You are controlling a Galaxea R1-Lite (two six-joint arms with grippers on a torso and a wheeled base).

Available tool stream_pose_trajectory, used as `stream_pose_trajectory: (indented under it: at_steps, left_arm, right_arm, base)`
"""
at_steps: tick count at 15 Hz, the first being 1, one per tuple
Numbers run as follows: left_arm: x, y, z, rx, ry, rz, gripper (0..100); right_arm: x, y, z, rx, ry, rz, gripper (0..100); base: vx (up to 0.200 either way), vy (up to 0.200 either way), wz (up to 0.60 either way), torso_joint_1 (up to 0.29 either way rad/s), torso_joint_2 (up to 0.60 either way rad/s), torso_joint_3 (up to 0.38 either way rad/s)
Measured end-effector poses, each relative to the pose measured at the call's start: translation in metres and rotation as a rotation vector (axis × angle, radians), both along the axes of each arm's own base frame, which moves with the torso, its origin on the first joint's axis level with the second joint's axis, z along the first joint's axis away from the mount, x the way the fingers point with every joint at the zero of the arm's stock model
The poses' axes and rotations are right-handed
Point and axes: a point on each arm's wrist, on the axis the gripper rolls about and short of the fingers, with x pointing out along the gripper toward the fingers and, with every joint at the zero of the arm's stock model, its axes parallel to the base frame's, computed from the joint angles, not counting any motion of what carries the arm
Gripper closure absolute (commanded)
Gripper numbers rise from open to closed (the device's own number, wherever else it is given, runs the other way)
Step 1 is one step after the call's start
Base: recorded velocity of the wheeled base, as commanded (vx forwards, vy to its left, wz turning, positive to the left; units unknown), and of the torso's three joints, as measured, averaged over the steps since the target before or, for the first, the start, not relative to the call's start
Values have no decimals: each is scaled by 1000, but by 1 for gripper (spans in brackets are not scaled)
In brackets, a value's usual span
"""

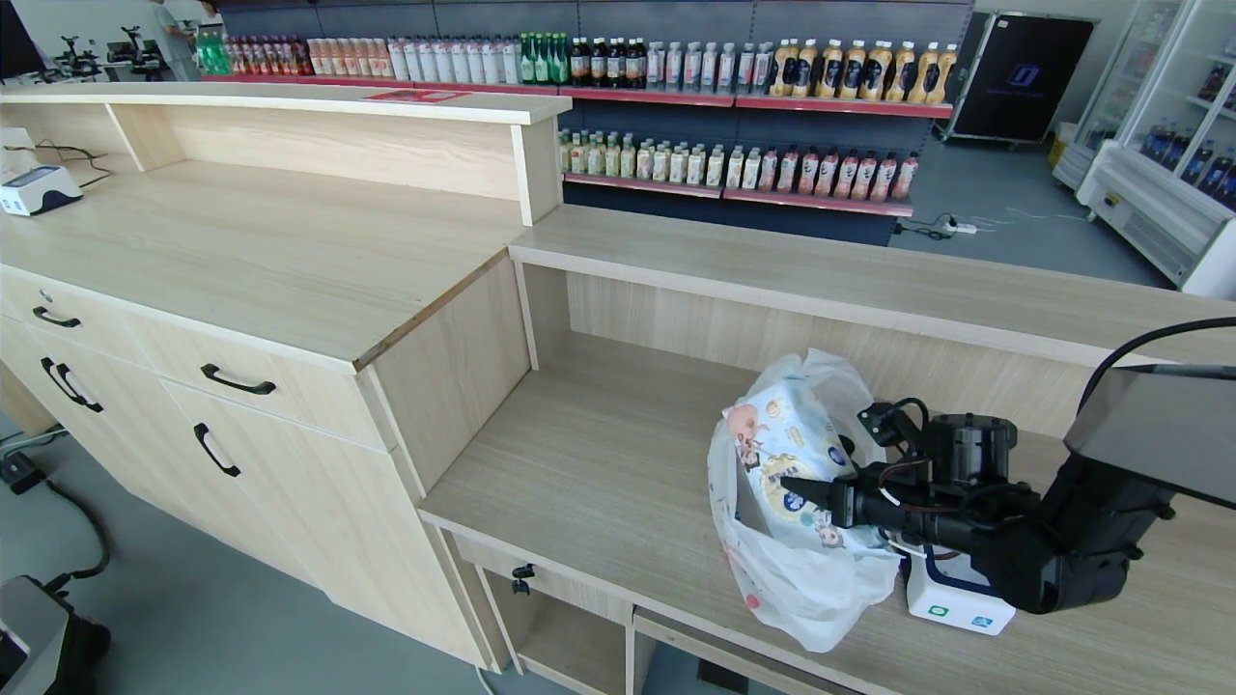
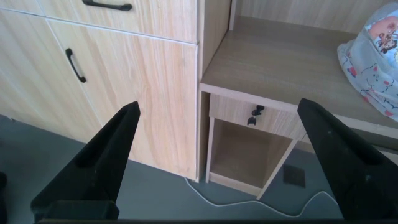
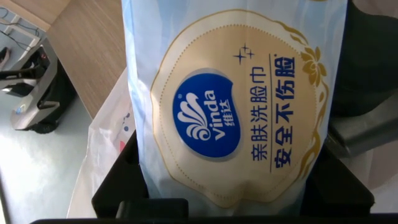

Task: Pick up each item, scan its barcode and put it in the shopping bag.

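Tissue pack (image 1: 782, 434) sits clamped in right pincer (image 1: 806, 483) partly inside shopping bag (image 1: 801, 589); left pincer (image 2: 219, 106) gapes empty.

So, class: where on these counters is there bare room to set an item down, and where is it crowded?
Free: the lower counter from the cabinet's side panel to the shopping bag; the upper counter right of the white device. Crowded: the bag, tissue pack, right gripper and scanner sit bunched together.
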Motion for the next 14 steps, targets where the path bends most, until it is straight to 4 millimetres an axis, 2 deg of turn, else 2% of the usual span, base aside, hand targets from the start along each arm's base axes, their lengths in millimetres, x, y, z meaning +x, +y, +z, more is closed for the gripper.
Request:
stream_pose_trajectory:
  at_steps: [8, 14]
  left_arm:
    - [0, 0, 0, 0, 0, 0, 0]
    - [0, 0, 0, 0, 0, 0, 0]
  right_arm:
    - [-5, -2, -10, -69, 34, 30, 100]
    - [-3, -3, -9, -78, 28, 29, 100]
  base:
    - [0, 0, 0, 0, 0, 0]
    - [0, 0, 0, 0, 0, 0]
